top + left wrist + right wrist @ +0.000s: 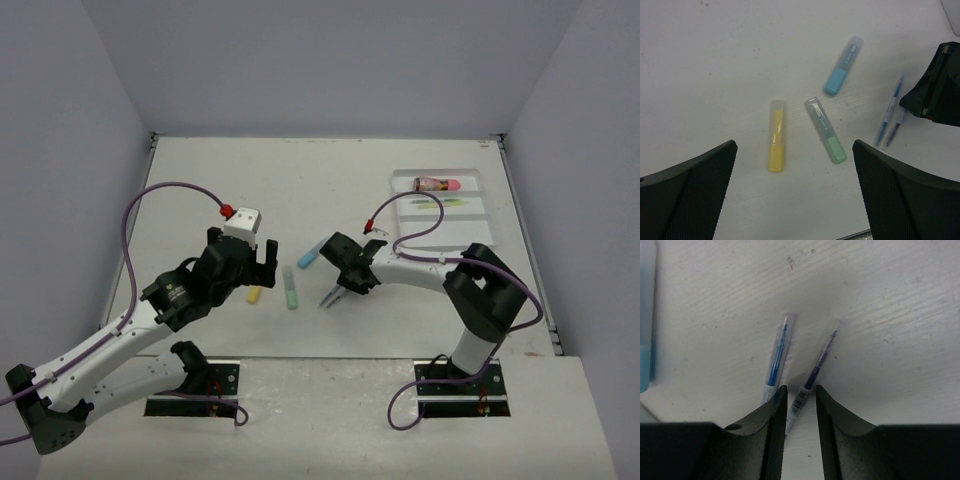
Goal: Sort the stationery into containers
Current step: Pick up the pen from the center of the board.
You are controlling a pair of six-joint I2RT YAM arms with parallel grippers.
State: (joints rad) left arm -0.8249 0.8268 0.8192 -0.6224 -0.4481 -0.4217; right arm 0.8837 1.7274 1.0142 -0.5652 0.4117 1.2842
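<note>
Right gripper (pixel 800 388), jaws narrowly parted, straddles the dark thin pen (pixel 819 360) without yet pinching it, well left of the tray (pixel 472 214). Close squarely so the neighbouring blue pen (pixel 776 360) is left outside. Left gripper (pixel 794 145): spread wide, empty.

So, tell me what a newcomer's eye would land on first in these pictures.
The right gripper comes first: mid-table, its fingers straddle a thin dark pen, with a blue pen lying just beside it. To its left, a yellow marker, a green marker and a light-blue marker lie loose before the wide-open left gripper. At far right, the white tray holds a pink tube and a yellow-green pen.
</note>
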